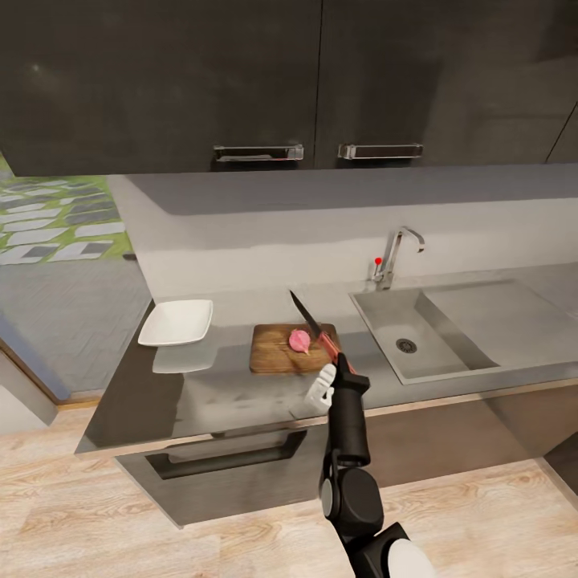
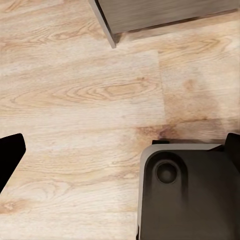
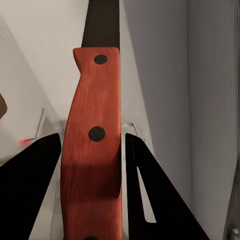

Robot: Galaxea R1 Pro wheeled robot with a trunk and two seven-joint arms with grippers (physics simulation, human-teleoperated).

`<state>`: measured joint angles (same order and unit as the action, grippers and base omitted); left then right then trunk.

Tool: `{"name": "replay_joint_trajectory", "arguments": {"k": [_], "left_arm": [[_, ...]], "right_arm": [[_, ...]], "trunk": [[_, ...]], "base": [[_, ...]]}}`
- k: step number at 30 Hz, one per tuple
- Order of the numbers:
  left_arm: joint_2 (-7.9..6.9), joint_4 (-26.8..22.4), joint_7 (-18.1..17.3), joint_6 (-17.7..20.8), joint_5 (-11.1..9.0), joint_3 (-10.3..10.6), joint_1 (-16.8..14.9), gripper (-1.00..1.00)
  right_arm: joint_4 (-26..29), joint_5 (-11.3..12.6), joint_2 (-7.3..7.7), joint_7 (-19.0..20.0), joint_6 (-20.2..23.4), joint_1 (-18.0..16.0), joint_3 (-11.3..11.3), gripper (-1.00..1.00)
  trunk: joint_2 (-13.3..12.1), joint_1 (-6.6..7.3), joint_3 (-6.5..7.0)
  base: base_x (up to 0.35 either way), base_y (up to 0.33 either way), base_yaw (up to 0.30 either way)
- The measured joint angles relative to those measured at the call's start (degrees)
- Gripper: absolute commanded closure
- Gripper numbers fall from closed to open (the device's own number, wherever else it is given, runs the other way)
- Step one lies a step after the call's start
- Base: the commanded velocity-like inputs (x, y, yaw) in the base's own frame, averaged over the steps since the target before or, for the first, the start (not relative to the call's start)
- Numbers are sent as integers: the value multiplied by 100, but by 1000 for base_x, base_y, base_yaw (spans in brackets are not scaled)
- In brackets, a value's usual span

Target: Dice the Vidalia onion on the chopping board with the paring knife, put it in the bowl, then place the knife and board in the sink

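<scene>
- Now my right gripper (image 1: pixel 335 361) is closed on the knife (image 1: pixel 315 323); in the right wrist view the reddish-brown handle (image 3: pixel 92 150) with dark rivets sits tight between my two black fingers (image 3: pixel 150 200).
- From the handle the dark blade points up and away from me, above the right end of the chopping board (image 1: pixel 291 348).
- On the board, near its middle, lies the pinkish onion (image 1: pixel 299 341), just beside the knife; I cannot tell if the blade touches it.
- The board lies on the grey countertop (image 1: pixel 241 393), between the bowl and the sink.
- Left of the board, a little apart from it, stands the white square bowl (image 1: pixel 177 322).
- Right of the board is the steel sink (image 1: pixel 449 353), with the tap (image 1: pixel 395 255) behind it.
- My left gripper (image 2: pixel 120 160) looks down on the wooden floor (image 2: pixel 85 95); its dark fingertips (image 2: pixel 10 155) are far apart at the two edges of the left wrist view, with nothing between them.
</scene>
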<state>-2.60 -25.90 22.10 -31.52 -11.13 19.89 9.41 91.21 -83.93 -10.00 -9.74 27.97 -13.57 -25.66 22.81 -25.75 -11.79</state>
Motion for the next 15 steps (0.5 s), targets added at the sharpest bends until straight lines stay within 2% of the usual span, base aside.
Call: {"name": "replay_joint_trajectory", "arguments": {"k": [12,15], "left_arm": [[5,-2,0,3,0,-3,0,-100],[24,-6,0,1,4,-1,0,-100]], "right_arm": [[111,26,0,54,0,0,9,100],[106,27,0,413,4,0,9,100]], "trunk": [[0,0,0],[0,0,0]], "base": [[0,0,0],[0,0,0]]}}
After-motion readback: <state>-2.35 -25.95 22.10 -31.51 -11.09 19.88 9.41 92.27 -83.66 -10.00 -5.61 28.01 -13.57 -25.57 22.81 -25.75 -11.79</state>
